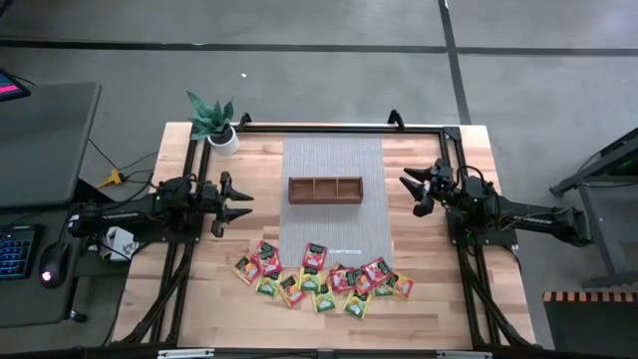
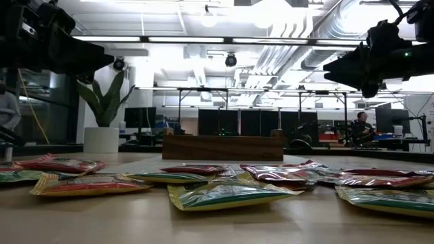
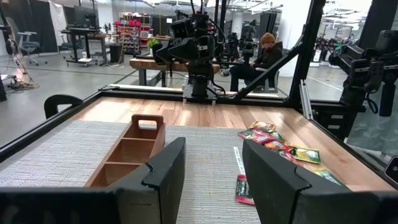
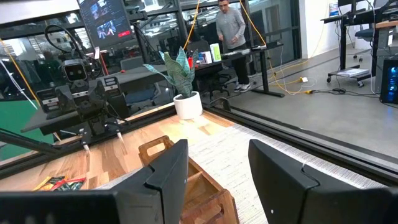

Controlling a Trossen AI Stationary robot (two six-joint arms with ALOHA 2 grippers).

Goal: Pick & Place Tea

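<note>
At the desk's [image 1: 199, 289] left side the left end effector [image 1: 242, 204] hovers above the wood with its fingers parted and nothing between them, pointing toward the centre. A potted plant [image 1: 213, 124] stands at the far left corner. In the middle, the wooden tray [image 1: 325, 189] sits on a grey mat [image 1: 334, 155], all three compartments seemingly bare. The tea packets [image 1: 321, 274] lie scattered in a loose band along the near edge, some overlapping, well apart from either arm. On the right, the right end effector [image 1: 411, 188] likewise hangs released and unladen. No picking appears begun; the next move calls for one arm to descend onto a single outlying packet.
</note>
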